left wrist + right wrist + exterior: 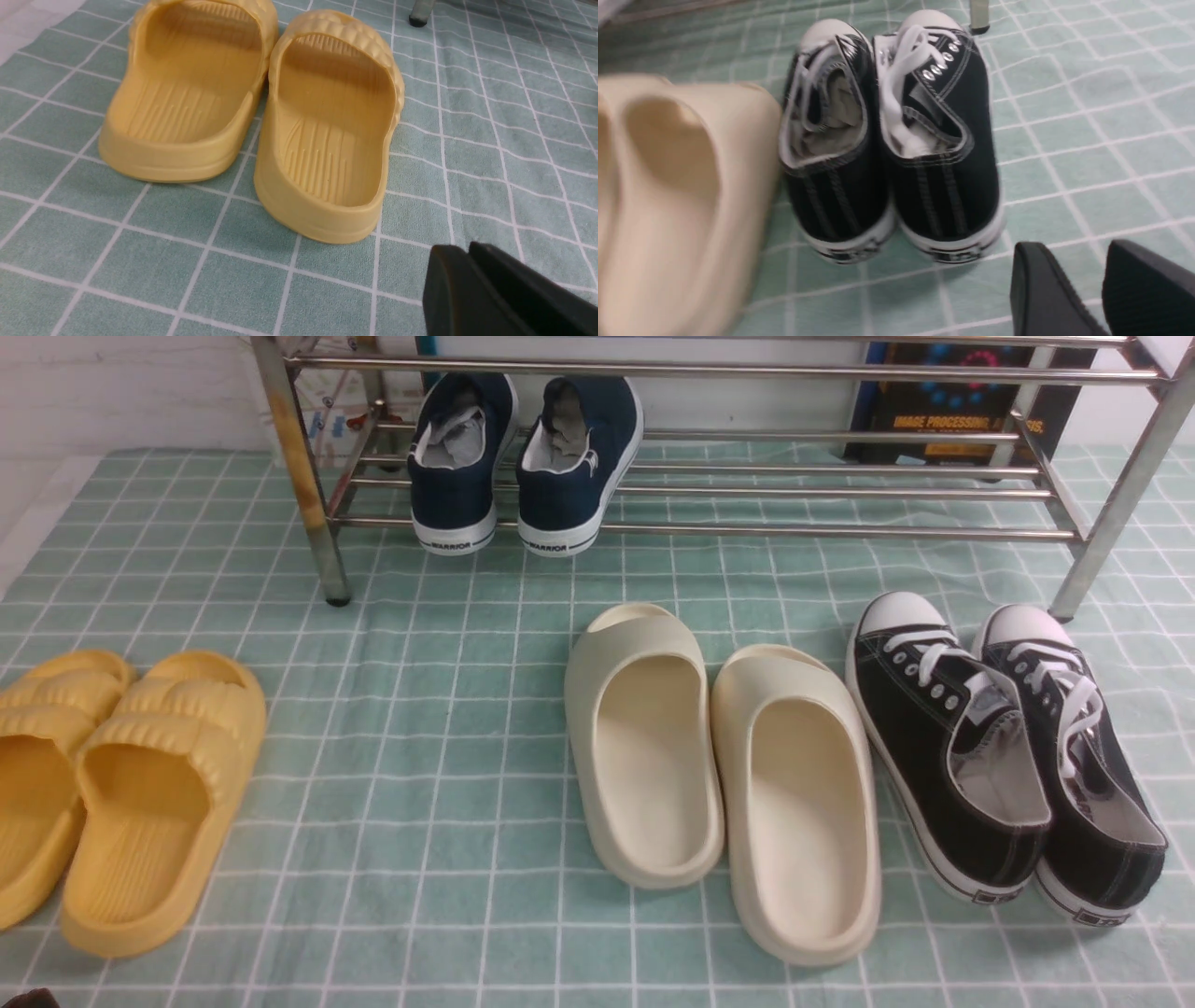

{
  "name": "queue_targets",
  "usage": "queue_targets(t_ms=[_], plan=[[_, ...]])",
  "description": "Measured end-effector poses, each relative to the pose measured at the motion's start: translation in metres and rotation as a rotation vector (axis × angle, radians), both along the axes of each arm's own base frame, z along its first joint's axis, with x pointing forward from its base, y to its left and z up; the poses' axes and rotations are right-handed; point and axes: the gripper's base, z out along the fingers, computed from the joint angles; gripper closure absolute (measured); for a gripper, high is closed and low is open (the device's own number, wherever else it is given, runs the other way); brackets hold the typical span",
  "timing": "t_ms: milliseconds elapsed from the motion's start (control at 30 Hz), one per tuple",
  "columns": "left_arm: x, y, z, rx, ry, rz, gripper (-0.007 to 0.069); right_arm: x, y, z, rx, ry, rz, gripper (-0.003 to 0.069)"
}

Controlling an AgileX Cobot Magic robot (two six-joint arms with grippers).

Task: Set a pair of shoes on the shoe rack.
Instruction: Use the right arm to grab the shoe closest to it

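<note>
The pair of shoes, two black canvas sneakers with white laces and toe caps, stands side by side on the checked cloth at the right, toes toward the shoe rack. In the right wrist view the sneakers show their heels, and my right gripper hovers open behind and to the side of them, holding nothing. My left gripper is shut and empty, low over the cloth behind a pair of yellow slides. Neither gripper shows in the front view.
Navy slip-on sneakers sit on the rack's lower shelf at the left. Cream slides lie just left of the black sneakers, yellow slides at the far left. The rack's rust-stained leg stands at the left, another leg at the right.
</note>
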Motion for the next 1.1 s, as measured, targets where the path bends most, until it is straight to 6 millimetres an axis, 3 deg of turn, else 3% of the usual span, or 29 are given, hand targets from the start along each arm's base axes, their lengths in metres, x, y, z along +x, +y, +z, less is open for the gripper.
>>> queue_targets(t_ms=[133, 200, 367, 567, 667, 733, 800, 833, 900, 1100], plan=[[0.000, 0.000, 0.000, 0.000, 0.000, 0.000, 0.0569, 0.000, 0.011, 0.002, 0.580, 0.010, -0.036, 0.0419], [0.000, 0.000, 0.000, 0.000, 0.000, 0.000, 0.0567, 0.000, 0.014, 0.004, 0.754, 0.020, -0.045, 0.0419], [0.000, 0.000, 0.000, 0.000, 0.000, 0.000, 0.0564, 0.001, 0.015, 0.006, 0.815, 0.007, -0.050, 0.0419], [0.000, 0.000, 0.000, 0.000, 0.000, 0.000, 0.0558, 0.003, 0.008, 0.013, 0.742, -0.111, -0.072, 0.0419], [0.000, 0.000, 0.000, 0.000, 0.000, 0.000, 0.0554, 0.002, 0.007, 0.025, 0.575, -0.167, -0.030, 0.0421], [0.000, 0.000, 0.000, 0.000, 0.000, 0.000, 0.0552, -0.001, 0.009, 0.046, 0.403, -0.218, 0.024, 0.0447], [0.000, 0.000, 0.000, 0.000, 0.000, 0.000, 0.0550, 0.000, 0.011, 0.075, 0.218, -0.228, 0.078, 0.0519], [0.000, 0.000, 0.000, 0.000, 0.000, 0.000, 0.0550, 0.001, 0.011, 0.077, 0.187, -0.218, 0.084, 0.0526], [0.000, 0.000, 0.000, 0.000, 0.000, 0.000, 0.0547, 0.010, 0.013, 0.107, -0.006, -0.152, 0.151, 0.0634], [0.000, 0.000, 0.000, 0.000, 0.000, 0.000, 0.0543, 0.046, 0.014, 0.163, -0.264, 0.140, 0.314, 0.0662]])
